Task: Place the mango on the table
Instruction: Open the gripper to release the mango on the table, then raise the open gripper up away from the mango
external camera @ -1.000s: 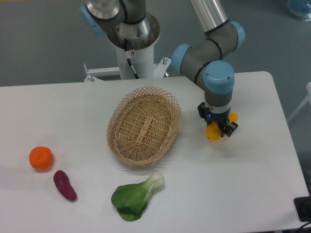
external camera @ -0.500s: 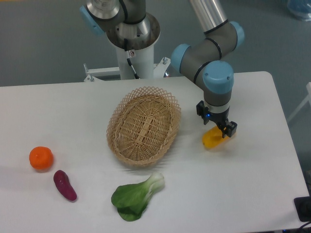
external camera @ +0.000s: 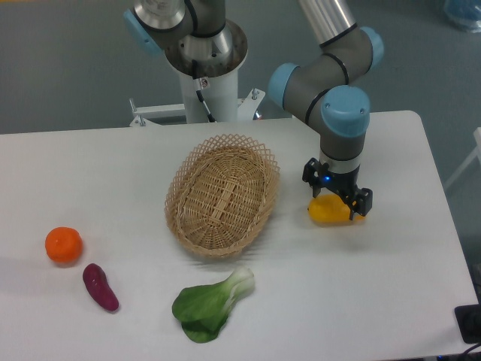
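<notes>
The mango (external camera: 326,213), a yellow-orange oval fruit, lies on its side on the white table (external camera: 391,286), right of the basket. My gripper (external camera: 337,195) hangs straight down just above it. Its two black fingers stand apart on either side of the fruit's upper right part, and the jaws look open. The mango's far right end is partly hidden behind the right finger (external camera: 364,203).
An oval wicker basket (external camera: 222,195), empty, stands at the table's middle. A green bok choy (external camera: 210,304) lies in front of it. A round tangerine (external camera: 63,245) and a purple sweet potato (external camera: 100,286) lie at the left. The table's right edge is near.
The mango went from hanging in the gripper to lying flat on the table. The gripper turned, shifted slightly right, and its fingers spread apart.
</notes>
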